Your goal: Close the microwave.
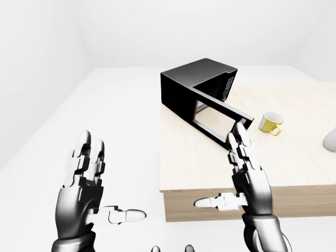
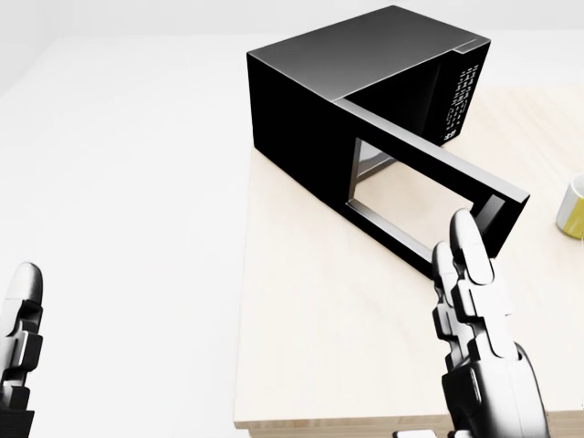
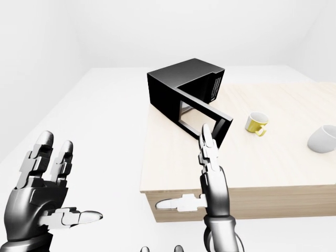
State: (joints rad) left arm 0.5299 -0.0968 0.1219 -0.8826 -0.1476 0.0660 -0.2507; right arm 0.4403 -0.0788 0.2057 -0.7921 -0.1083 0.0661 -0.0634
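The right hand, fingers spread and empty, rises beside the microwave door, apparently poised to push it shut; the left hand hangs open, idle.

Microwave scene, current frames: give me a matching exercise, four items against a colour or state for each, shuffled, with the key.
Column one:
1. microwave door
2. mug
3. right hand
4. bowl

Column two:
A. yellow, handle pointing toward the bottom of the right-eye view
B. swung open, window showing the table through it
C. pale grey, at the right edge of the right-eye view
D. fingers straight and open, raised near the door's free end

Pairs: 1-B, 2-A, 3-D, 4-C
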